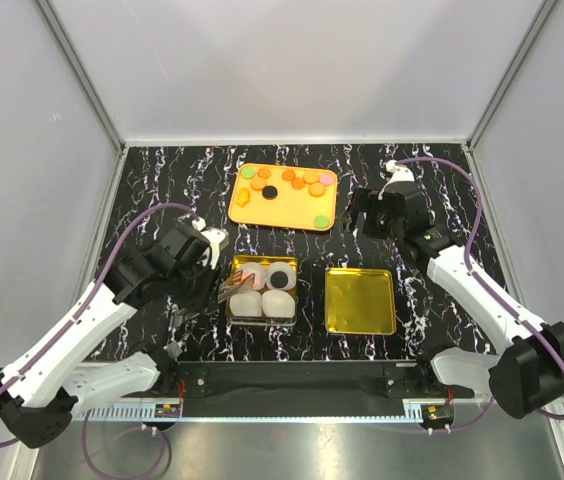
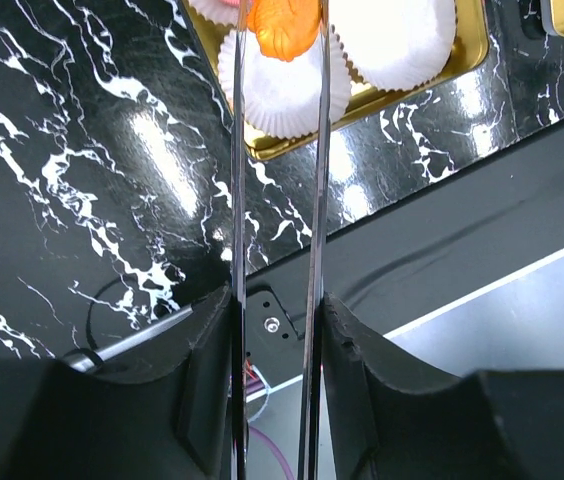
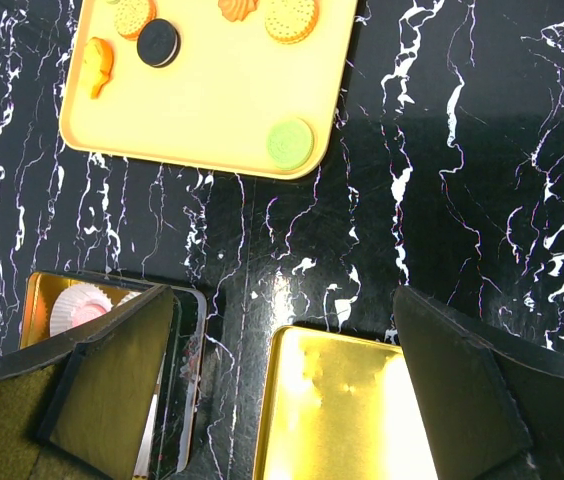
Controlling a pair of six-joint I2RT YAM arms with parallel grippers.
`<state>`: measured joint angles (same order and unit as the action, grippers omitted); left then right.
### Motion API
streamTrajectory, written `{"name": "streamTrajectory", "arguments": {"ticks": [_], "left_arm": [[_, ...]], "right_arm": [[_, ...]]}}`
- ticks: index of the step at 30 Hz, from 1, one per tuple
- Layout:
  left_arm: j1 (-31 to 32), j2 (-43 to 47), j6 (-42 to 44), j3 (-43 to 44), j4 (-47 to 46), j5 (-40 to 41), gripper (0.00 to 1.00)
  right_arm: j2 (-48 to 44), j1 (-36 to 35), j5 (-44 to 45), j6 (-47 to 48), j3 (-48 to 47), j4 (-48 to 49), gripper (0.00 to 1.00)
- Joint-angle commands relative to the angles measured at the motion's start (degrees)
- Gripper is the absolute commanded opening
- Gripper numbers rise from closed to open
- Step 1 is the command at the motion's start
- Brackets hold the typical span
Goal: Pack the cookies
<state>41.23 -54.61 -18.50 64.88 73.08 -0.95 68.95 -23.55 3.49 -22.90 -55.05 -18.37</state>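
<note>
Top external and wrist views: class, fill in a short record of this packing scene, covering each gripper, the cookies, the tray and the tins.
left gripper: shut on tongs, which pinch an orange cookie over a white paper cup
right gripper: open, empty, beside the orange tray
orange tray: loose cookies lie on it
gold tin: holds paper cups; one has a black cookie
second gold tin: empty

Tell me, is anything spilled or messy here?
Nothing looks spilled or broken. The cookies lie flat on the orange tray, the paper cups sit in the gold tin, and one orange cookie is pinched in tongs held by the left gripper, above a cup.
</note>
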Motion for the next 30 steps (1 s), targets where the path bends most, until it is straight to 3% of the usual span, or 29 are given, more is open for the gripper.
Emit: {"name": "streamTrajectory", "arguments": {"ticks": [1,11,21,30], "left_arm": [[0.6,2.0,-2.0,-0.5,0.0,-1.4,0.40],[2.5,5.0,-5.8,-2.7,2.2,-1.9,0.40],[3.6,4.1,-7.1,-5.6,-1.7,-2.6,0.40],[3.6,3.5,-6.6,-5.1,-1.5,-1.8,0.47]], "right_arm": [[0.1,0.3,-0.2,0.7,-1.6,1.3,1.00],[0.2,0.3,-0.8,0.4,-1.6,1.6,1.00],[-0.3,0.3,-0.6,0.6,-1.5,1.4,1.00],[-0.4,0.3,-0.5,0.6,-1.4,1.3,1.00]]}}
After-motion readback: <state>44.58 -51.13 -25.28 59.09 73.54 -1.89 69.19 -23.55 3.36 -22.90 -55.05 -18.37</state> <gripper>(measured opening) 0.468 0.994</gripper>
